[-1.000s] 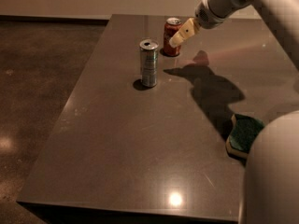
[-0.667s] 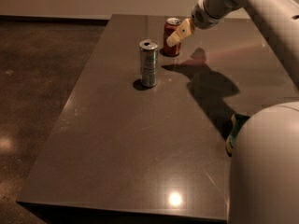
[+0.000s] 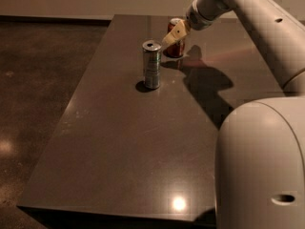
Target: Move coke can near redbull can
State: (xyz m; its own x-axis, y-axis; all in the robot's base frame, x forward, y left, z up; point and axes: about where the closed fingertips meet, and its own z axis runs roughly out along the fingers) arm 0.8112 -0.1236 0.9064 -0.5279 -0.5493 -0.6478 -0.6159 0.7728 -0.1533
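Coke can (image 3: 176, 50) stands partly hidden behind the claw (image 3: 171, 36).

Glossy table (image 3: 119, 151), metal redbull can (image 3: 152, 65), plastic pincer (image 3: 174, 34) at coke can (image 3: 177, 50)

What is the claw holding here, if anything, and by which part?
Nothing. The claw is at the upper side of the coke can, which stands on the table, but a hold does not show.
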